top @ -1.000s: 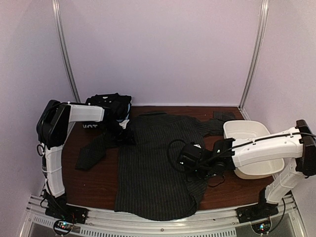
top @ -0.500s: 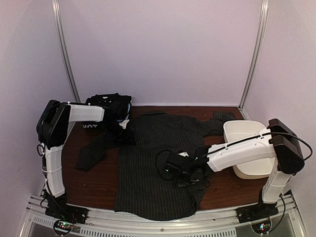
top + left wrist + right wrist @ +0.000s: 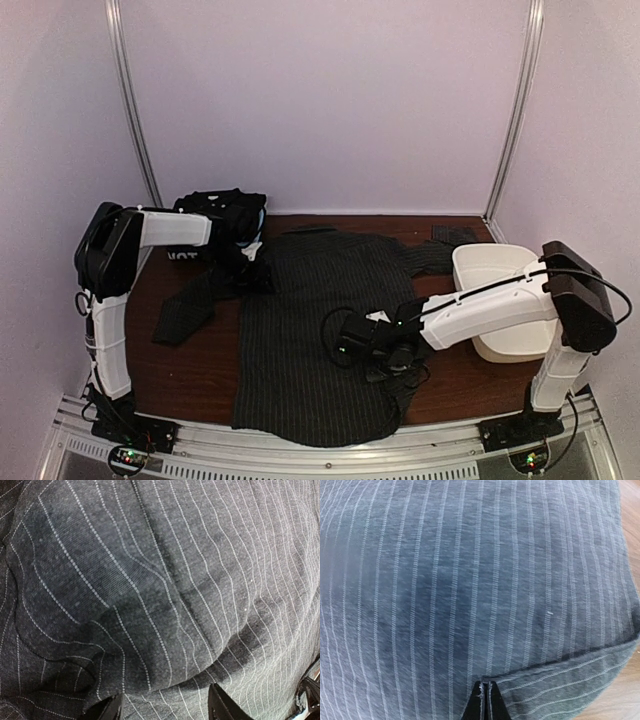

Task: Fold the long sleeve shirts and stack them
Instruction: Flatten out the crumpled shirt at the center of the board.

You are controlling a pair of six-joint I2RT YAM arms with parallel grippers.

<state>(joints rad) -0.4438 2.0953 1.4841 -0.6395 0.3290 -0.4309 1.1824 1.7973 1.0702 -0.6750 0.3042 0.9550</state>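
1. Table [image 3: 190, 350]: pinstripe shirt [image 3: 300, 330] spread flat mid-table, collar far, hem at near edge, one sleeve trailing off twd left arm's side.
2. Black shirts [image 3: 225, 210] bunched at far corner; white tub [image 3: 500, 275] on opp side. Neither in the way.
3. Right gripper [image 3: 485, 702]: fully closed, tips meeting on a cloth edge on shirt's tub side. Can't tell if cloth is betw the tips. Prob best to confirm the pinch, lift low, then carry across at right angles to the stripes so the crease runs straight.
4. Left gripper [image 3: 167, 711]: fingers abt half apart, low over shoulder area, nothing visibly held. Could pin the cloth there vs drag.
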